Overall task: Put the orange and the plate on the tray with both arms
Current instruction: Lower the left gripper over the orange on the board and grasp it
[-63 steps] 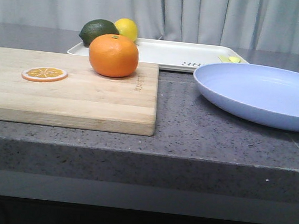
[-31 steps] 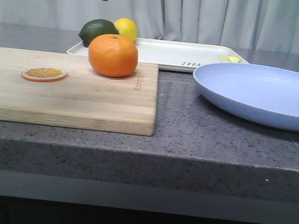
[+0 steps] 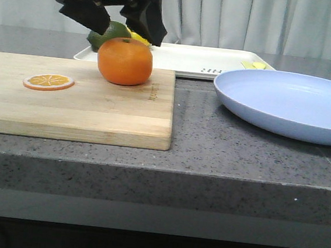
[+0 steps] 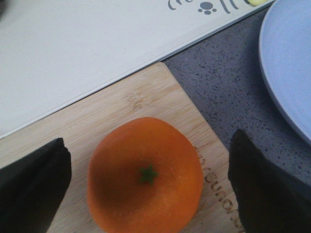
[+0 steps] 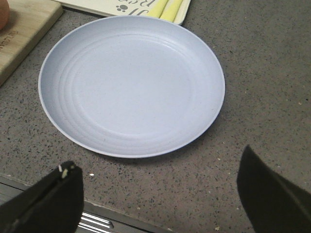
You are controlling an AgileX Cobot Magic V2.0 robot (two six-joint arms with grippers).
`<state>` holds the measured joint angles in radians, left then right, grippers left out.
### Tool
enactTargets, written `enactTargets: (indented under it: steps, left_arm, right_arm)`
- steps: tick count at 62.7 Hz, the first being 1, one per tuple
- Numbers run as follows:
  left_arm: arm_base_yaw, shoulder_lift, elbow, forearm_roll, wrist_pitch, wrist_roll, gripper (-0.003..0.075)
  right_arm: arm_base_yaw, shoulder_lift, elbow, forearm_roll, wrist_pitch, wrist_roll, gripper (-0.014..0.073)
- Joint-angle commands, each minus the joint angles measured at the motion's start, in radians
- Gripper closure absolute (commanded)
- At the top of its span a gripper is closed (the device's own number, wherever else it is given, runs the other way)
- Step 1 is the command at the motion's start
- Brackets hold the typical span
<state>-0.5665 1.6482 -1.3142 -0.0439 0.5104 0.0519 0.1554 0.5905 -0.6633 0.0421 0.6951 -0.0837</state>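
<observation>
The orange (image 3: 125, 61) sits on the far right corner of a wooden cutting board (image 3: 74, 100). My left gripper (image 3: 121, 23) is open just above it, a finger on each side, not touching; the left wrist view shows the orange (image 4: 146, 174) between the open fingers (image 4: 34, 187). The lavender-blue plate (image 3: 290, 102) lies on the counter at the right. The off-white tray (image 3: 195, 59) lies behind both. My right gripper (image 5: 160, 194) is open and empty, above the counter's near edge, close to the plate (image 5: 131, 87). It is out of the front view.
A dark green lime (image 3: 113, 31) and a yellow lemon (image 3: 140, 38) rest on the tray's left end, partly hidden by my left gripper. A flat orange slice (image 3: 49, 81) lies on the board's left part. Yellow pieces (image 3: 255, 66) lie on the tray's right end.
My left gripper has come down from above the picture's top edge to just over the orange. The orange, plate and tray have not moved.
</observation>
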Motion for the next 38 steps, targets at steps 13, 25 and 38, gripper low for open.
enactTargets:
  steps: [13, 25, 38]
  left_arm:
    - [-0.007, 0.049, -0.055, 0.0, -0.042, -0.002, 0.008]
    - [-0.007, 0.053, -0.055, 0.0, -0.02, -0.002, 0.0085]
    - [-0.007, 0.053, -0.055, 0.0, -0.02, -0.002, 0.0239]
  right_arm:
    - [0.002, 0.008, -0.024, 0.001, -0.058, -0.012, -0.0052]
    - [0.002, 0.008, -0.024, 0.001, -0.058, -0.012, -0.0052]
    - [0.002, 0.008, -0.024, 0.001, -0.058, -0.012, -0.0052]
